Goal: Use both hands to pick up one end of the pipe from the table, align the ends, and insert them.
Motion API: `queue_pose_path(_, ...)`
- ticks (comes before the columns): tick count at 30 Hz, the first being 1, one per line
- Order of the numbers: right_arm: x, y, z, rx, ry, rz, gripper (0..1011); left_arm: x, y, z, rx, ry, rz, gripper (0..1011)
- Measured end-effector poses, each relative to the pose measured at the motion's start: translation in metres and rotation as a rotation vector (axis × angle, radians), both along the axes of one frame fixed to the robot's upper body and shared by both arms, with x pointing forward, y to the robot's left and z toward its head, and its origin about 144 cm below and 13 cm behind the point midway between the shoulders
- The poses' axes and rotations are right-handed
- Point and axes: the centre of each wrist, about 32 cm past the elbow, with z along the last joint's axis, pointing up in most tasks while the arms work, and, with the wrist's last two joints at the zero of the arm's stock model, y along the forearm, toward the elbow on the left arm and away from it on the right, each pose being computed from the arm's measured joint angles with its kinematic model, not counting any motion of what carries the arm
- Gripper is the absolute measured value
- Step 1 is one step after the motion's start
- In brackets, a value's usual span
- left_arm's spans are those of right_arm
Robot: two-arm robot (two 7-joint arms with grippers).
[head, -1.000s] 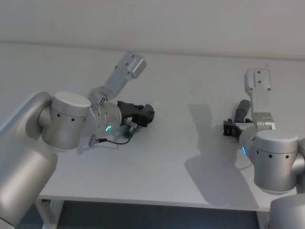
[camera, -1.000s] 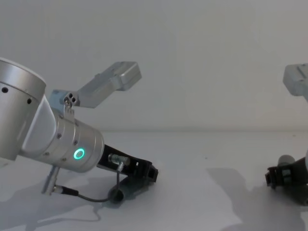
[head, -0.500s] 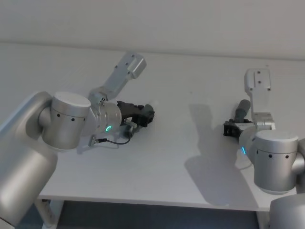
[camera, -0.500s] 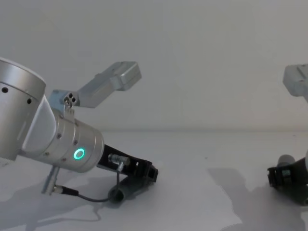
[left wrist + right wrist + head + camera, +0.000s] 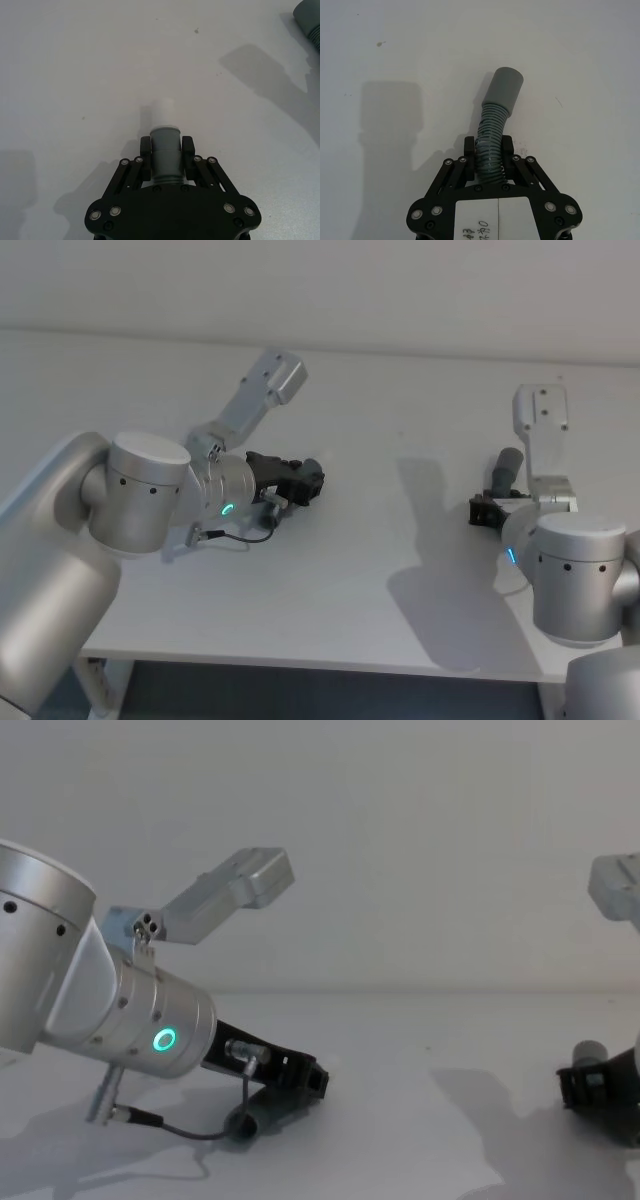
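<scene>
While left tool (image 5: 166,156) grips pipe (image 5: 163,135), cable (image 5: 185,1131) beside, right tool (image 5: 489,150) grips hose (image 5: 500,97)

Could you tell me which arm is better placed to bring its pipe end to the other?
Probably the left. The left gripper clamps the grey collar just behind the white spigot, which juts out straight. The right gripper holds the ribbed hose, so its grey socket leans aside.

The left pipe piece (image 5: 165,142) is a smooth dark grey tube with a narrower white spigot (image 5: 162,111) at its free end. It is pinched in the left claw (image 5: 167,152) and seems to rest on the desk (image 5: 380,580). The right piece (image 5: 491,145) is ribbed and slightly bent. It ends in a grey socket collar (image 5: 502,90) and is clamped in the right claw (image 5: 489,149), well apart from the left piece.
</scene>
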Motion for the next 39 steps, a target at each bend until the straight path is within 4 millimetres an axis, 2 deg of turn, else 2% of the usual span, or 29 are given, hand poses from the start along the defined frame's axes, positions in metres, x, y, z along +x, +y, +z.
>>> queue_pose_path(19, -0.002, -0.001, 0.002, 0.015, -0.025, 0.010, 299, 0.002, -0.004, 0.005, 0.020, -0.019, -0.020, 347)
queue_pose_path(30, -0.012, -0.003, 0.009, 0.077, -0.127, 0.043, 299, 0.001, -0.010, 0.023, 0.108, -0.102, -0.046, 347)
queue_pose_path(39, -0.022, -0.016, 0.013, 0.141, -0.227, 0.112, 299, 0.001, -0.012, 0.034, 0.158, -0.146, -0.082, 347)
